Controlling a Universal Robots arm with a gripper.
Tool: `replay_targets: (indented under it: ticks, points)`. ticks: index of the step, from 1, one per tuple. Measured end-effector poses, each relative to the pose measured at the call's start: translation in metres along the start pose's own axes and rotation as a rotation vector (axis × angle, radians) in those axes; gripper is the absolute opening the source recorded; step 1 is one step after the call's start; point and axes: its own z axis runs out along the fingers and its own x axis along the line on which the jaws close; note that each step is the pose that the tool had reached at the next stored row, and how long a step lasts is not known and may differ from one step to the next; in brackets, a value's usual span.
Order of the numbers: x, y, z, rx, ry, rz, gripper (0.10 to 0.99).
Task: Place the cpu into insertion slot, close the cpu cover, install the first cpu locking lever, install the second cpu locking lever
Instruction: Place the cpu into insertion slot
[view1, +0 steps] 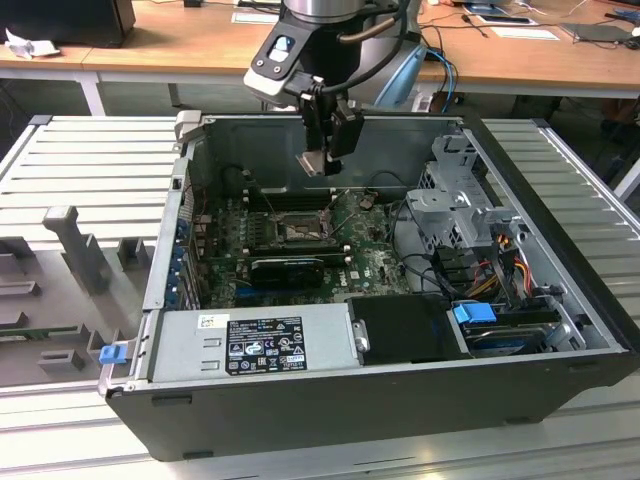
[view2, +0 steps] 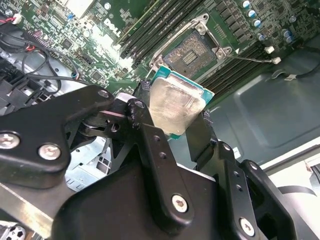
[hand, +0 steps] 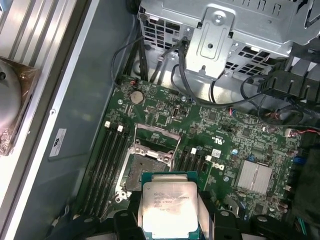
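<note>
The cpu (view2: 176, 104) (hand: 169, 207) is a flat silvery square chip with a green edge, held between the black fingers (view2: 150, 135) of my gripper (view1: 320, 162), which is shut on it. In the exterior view the gripper hangs inside the open computer case, above the motherboard. Below it lies the insertion slot (view1: 301, 233) (view2: 192, 52) (hand: 141, 170), a square socket with a dark frame and brownish middle. The cpu cover (hand: 156, 141) stands raised at the socket's right edge, a thin metal frame. The chip is clear of the socket, hovering over its near side.
Green motherboard (view1: 365, 262) with dark memory slots (hand: 107, 160) on both sides of the socket. A black card (view1: 287, 270) lies in front of the socket. The grey power supply box (view1: 255, 342), a metal drive cage (view1: 455, 200) and loose cables (view1: 490, 265) crowd the case.
</note>
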Motion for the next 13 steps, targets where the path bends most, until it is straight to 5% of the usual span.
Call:
replay_targets:
  ticks: [6, 13]
  points:
    - [0.0000, -0.0001, 0.0013, 0.000, -0.0018, 0.021, 0.529]
    - [-0.0001, -0.0004, 0.0047, -0.003, -0.0131, 0.152, 0.529]
